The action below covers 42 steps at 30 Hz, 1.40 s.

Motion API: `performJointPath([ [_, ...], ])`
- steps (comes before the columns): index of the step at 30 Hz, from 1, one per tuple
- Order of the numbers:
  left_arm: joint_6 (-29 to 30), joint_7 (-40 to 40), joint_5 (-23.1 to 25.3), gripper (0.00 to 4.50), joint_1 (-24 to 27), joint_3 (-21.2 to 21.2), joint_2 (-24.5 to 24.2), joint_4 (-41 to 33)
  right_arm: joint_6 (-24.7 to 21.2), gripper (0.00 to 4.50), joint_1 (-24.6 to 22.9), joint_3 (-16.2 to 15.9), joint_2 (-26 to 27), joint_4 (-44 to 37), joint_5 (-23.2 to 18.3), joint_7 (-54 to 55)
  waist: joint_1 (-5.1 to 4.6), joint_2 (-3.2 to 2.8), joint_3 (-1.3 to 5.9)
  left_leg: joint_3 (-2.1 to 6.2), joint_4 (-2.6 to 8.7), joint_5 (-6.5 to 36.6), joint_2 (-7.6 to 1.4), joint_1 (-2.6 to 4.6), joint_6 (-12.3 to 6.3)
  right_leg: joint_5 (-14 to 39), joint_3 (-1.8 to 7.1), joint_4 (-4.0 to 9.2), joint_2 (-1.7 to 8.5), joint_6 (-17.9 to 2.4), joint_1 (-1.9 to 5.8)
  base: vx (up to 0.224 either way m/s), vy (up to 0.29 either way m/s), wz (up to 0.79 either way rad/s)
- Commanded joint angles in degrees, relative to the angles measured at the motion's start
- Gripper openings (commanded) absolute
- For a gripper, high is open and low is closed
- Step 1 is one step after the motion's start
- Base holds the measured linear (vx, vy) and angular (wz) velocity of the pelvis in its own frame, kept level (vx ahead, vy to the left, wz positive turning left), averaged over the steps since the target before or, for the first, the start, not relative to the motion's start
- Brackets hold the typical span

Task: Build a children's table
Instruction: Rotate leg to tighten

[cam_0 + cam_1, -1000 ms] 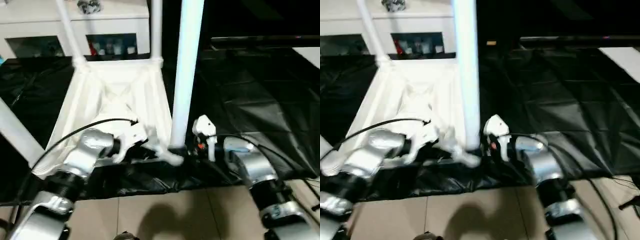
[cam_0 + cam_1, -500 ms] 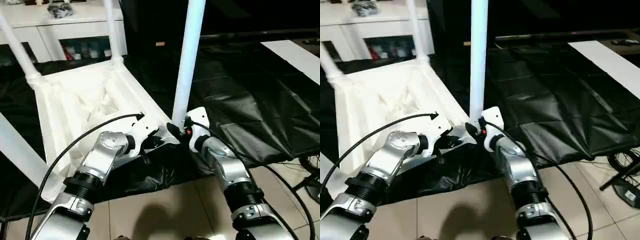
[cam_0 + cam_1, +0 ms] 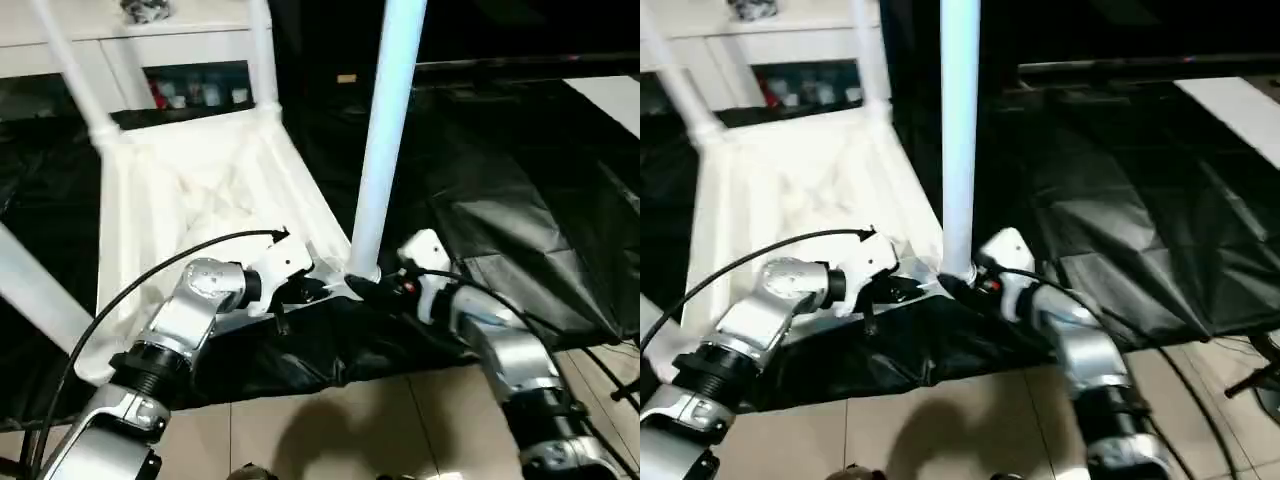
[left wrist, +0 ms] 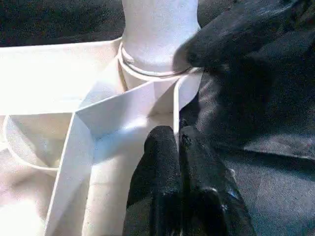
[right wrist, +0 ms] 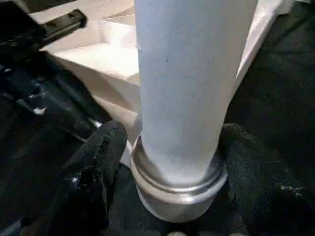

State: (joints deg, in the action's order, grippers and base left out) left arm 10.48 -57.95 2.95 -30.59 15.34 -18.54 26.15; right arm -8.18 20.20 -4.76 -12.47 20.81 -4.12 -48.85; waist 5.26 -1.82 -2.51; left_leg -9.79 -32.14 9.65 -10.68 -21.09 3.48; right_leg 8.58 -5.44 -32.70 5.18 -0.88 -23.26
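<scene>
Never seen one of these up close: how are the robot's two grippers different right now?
The left gripper has its fingers pressed together against the tabletop's rim. The right gripper has its fingers spread to either side of the near leg's base, at the corner socket. Both have black fingers.

The near leg (image 3: pixel 385 140) runs off the top edge; cabinet contents (image 3: pixel 195 92) are too blurred to identify.

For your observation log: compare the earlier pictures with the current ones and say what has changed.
The right claw has drawn back slightly from the near-corner leg, its fingers either side of the base. The left claw stays shut on the tabletop rim. All legs remain upright.
</scene>
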Motion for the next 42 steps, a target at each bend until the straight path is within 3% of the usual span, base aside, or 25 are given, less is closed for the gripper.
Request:
performJointPath([
  [1, -0.42, -1.45, -2.15, 0.55, -1.19, -2.85, -1.75, -3.03, -0.49, 3.31, -1.41, -2.80, -1.36, 0.26, -0.47, -4.56, 0.22, -0.21, 3.70, 0.47, 3.35, 13.85, -2.55, 0.43, -3.25, 10.87, 2.73, 2.92, 3.55, -12.88, 3.41, 0.000, 0.000, 0.00],
  [6, -1.49, -3.20, -2.68, 0.57, -1.49, -2.86, -3.50, -1.54, 0.47, 3.31, -0.95, -3.80, -2.95, 1.13, -0.22, -6.48, -0.14, -0.06, 3.19, 0.57, 3.61, 19.11, -2.34, 0.62, -1.56, 20.11, 2.73, 3.79, 3.50, -10.16, 3.08, 0.000, 0.000, 0.00],
  [8, -1.64, -4.38, -3.15, 0.57, -1.66, -3.04, -4.18, -0.57, 0.17, 3.31, -0.50, -3.68, -3.10, 1.28, -0.38, -6.79, -0.06, -0.13, 3.22, 0.58, 3.61, 19.29, -2.40, 0.81, -1.18, 21.37, 2.82, 3.93, 3.56, -9.83, 2.90, 0.000, 0.000, 0.00],
  [14, -1.29, -8.30, -5.48, 0.57, -1.19, -3.11, -5.60, 1.22, 0.41, 3.31, 0.05, -4.19, -3.59, 1.72, -0.80, -7.31, 0.02, 0.01, 3.58, 0.47, 3.46, 16.75, -2.48, 0.68, -1.41, 15.37, 2.81, 3.13, 3.38, -11.47, 3.05, 0.000, 0.000, 0.00],
  [18, -1.24, -9.62, -6.13, 0.92, -1.26, -3.19, -5.80, 1.85, 0.72, 3.31, 0.34, -4.28, -3.71, 2.14, -0.71, -7.48, 0.10, -0.09, 3.69, 0.40, 3.26, 15.01, -2.44, 0.49, -1.99, 13.26, 2.78, 2.83, 3.41, -12.28, 3.20, 0.000, 0.000, 0.00],
  [25, -4.53, -9.70, -3.38, 1.20, -1.84, -0.98, -6.31, 5.51, 0.87, 3.31, 0.13, -4.57, -3.65, 2.07, -0.65, -7.31, 0.07, -0.27, 3.62, 0.48, 3.35, 16.28, -2.45, 0.61, -1.63, 15.78, 2.75, 3.17, 3.39, -11.12, 3.16, 0.000, 0.000, 0.00],
  [28, -4.96, -10.00, -2.54, 1.20, -2.11, -0.06, -6.84, 6.91, 0.93, 3.31, 0.09, -4.63, -3.82, 2.00, -0.74, -7.18, 0.12, -0.52, 3.67, 0.52, 3.34, 16.46, -2.45, 0.63, -1.41, 14.90, 2.74, 3.06, 3.39, -11.57, 3.20, 0.000, 0.000, 0.00],
  [34, -5.59, -10.59, -2.13, 1.20, -2.19, 0.02, -7.27, 8.48, 1.38, 3.31, 0.05, -4.69, -4.07, 2.23, -0.66, -7.12, 0.09, -0.32, 3.71, 0.43, 3.25, 15.96, -2.43, 0.62, -1.56, 13.62, 2.74, 2.90, 3.38, -12.18, 3.27, 0.000, 0.000, 0.00],
  [35, -5.76, -10.61, -2.33, 0.93, -2.32, -0.17, -7.31, 8.85, 1.45, 3.31, 0.03, -4.73, -4.08, 2.21, -0.65, -7.14, 0.15, -0.36, 3.73, 0.45, 3.25, 15.88, -2.47, 0.63, -1.58, 13.68, 2.74, 2.91, 3.44, -12.25, 3.28, 0.000, 0.000, 0.00],
  [39, -6.32, -11.13, -3.10, 0.79, -2.37, -0.61, -7.68, 9.38, 1.55, 3.31, 0.11, -4.91, -4.18, 2.20, -0.71, -7.27, 0.19, -0.21, 3.73, 0.44, 3.24, 16.13, -2.48, 0.65, -1.49, 14.39, 2.74, 2.89, 3.49, -12.17, 3.29, 0.000, 0.000, 0.00],
  [42, -5.97, -11.80, -3.73, 0.36, -2.13, -1.01, -7.79, 9.31, 1.60, 3.31, 0.43, -5.05, -4.27, 2.31, -0.79, -7.50, 0.17, -0.24, 3.71, 0.43, 3.26, 15.75, -2.50, 0.63, -1.61, 14.27, 2.74, 2.88, 3.45, -12.16, 3.27, 0.000, 0.000, 0.00],
])
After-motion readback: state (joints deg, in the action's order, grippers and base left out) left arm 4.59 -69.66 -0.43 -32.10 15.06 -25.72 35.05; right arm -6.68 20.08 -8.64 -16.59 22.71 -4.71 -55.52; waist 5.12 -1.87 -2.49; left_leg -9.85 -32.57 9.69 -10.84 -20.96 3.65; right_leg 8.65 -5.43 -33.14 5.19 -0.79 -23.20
